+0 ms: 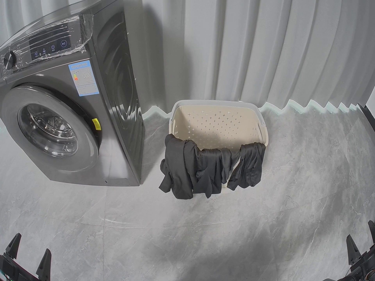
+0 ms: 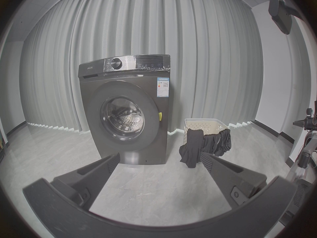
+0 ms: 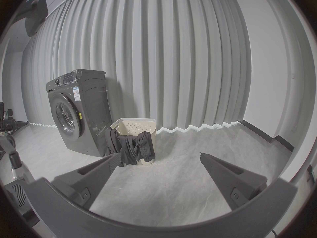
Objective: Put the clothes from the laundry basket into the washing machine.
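Hanging clothes (image 1: pixel 207 168): dark and bunched, draped over the near rim of the laundry basket (image 1: pixel 218 104) and spilling down its outer front toward the floor; folds merge into one mass, so the number of pieces is hard to tell.
Laundry basket: cream, perforated, upright on the floor just right of the washing machine (image 1: pixel 117 98); far inner wall bare; bottom hidden behind the draped cloth, contents down there impossible to judge.
Washing machine: dark grey front loader, set at an angle; round door (image 1: pixel 49 131) looks shut, drum dimly visible through the glass; control panel (image 1: pixel 47 43) under wrinkled plastic film; left edge cut off in the head view.
Left gripper (image 1: pixel 32 243): low at the near left, well apart from the clothes, cut off by the lower edge of the head view; in the left wrist view, fingers (image 2: pixel 92 174) spread wide with nothing between them.
Right gripper (image 1: pixel 360 231): low at the near right corner, partly cut off, well apart from the basket; fingers (image 3: pixel 234 179) likewise spread wide and holding nothing.
Surroundings: pale pleated curtain (image 1: pixel 254 40) behind; grey marbled floor (image 1: pixel 234 235).
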`<state>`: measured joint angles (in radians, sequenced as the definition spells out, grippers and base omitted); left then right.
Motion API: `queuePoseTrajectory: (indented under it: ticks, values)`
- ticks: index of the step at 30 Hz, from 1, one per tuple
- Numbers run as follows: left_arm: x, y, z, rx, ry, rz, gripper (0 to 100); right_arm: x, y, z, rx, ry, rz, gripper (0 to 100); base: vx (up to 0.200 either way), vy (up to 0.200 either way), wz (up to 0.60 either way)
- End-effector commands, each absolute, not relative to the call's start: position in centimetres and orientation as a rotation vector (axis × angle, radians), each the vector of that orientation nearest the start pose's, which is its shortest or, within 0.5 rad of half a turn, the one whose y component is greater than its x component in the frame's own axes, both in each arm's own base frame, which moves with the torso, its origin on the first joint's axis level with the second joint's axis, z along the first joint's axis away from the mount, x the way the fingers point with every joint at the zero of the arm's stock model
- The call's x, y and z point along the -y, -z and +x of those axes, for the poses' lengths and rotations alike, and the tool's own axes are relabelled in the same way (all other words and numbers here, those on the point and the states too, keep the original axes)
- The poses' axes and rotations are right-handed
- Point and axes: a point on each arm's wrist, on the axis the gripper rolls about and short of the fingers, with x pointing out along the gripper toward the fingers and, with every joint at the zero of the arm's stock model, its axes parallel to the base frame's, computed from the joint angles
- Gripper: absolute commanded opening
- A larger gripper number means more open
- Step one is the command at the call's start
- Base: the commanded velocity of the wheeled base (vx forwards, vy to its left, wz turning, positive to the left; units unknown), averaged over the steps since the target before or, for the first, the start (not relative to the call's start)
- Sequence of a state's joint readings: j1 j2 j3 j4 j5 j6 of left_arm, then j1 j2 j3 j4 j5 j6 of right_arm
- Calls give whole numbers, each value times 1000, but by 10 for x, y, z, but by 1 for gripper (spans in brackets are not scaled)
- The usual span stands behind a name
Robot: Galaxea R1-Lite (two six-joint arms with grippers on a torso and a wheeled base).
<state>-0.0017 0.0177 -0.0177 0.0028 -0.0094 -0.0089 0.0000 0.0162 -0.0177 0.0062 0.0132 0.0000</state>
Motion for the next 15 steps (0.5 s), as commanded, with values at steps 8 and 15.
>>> queuePoseTrajectory:
  ticks: [8,15]
  values:
    - [0,-76,-23,-2,9,-15,100,0,-75,-23,-5,-15,0,100,25,0,0]
    - [0,-76,-23,0,9,-17,100,0,-75,-23,-5,-14,0,100,200,0,0]
